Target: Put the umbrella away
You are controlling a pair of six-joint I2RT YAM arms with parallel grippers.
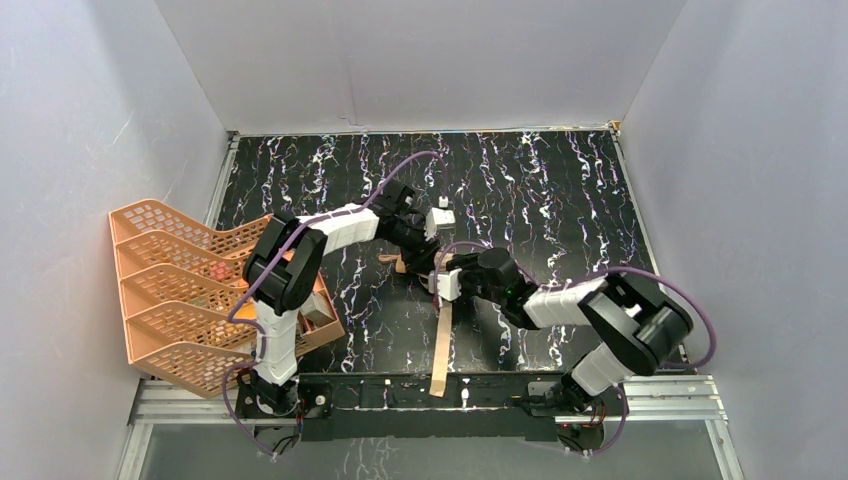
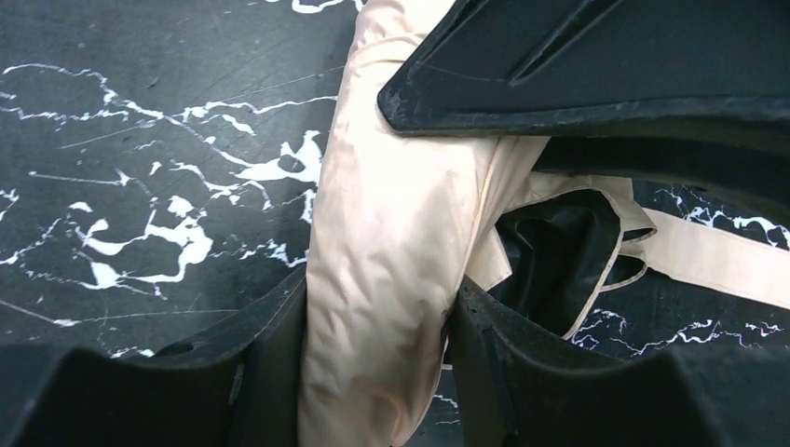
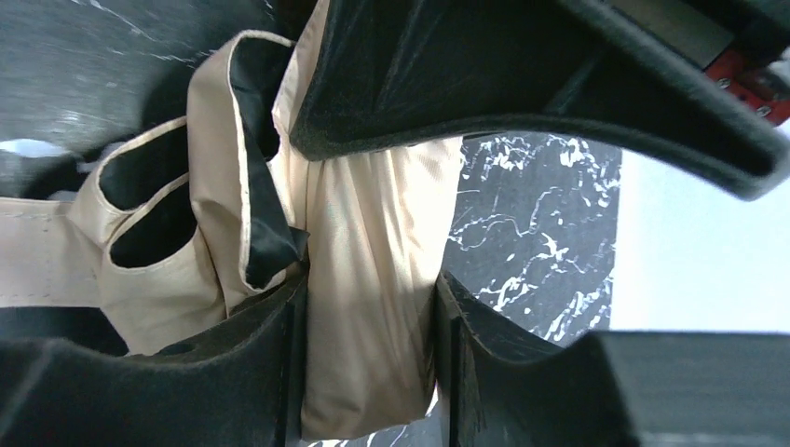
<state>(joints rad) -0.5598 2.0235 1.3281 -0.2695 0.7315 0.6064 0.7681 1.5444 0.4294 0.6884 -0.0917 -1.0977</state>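
Your left hand (image 2: 373,326) and right hand (image 3: 368,317) are each partly closed, both sides pressed on the umbrella (image 2: 391,205) at frame ctr; L grip prob. firm.

From above, the umbrella (image 1: 441,350) is half hidden; wrist views crop it.

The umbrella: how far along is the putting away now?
Done: the umbrella is collapsed into a long tan bundle. In hand: the left fingers and the right fingers both clamp its fabric. Left: it lies on the table, its strap loose, not yet stowed; the orange rack holds none of it.
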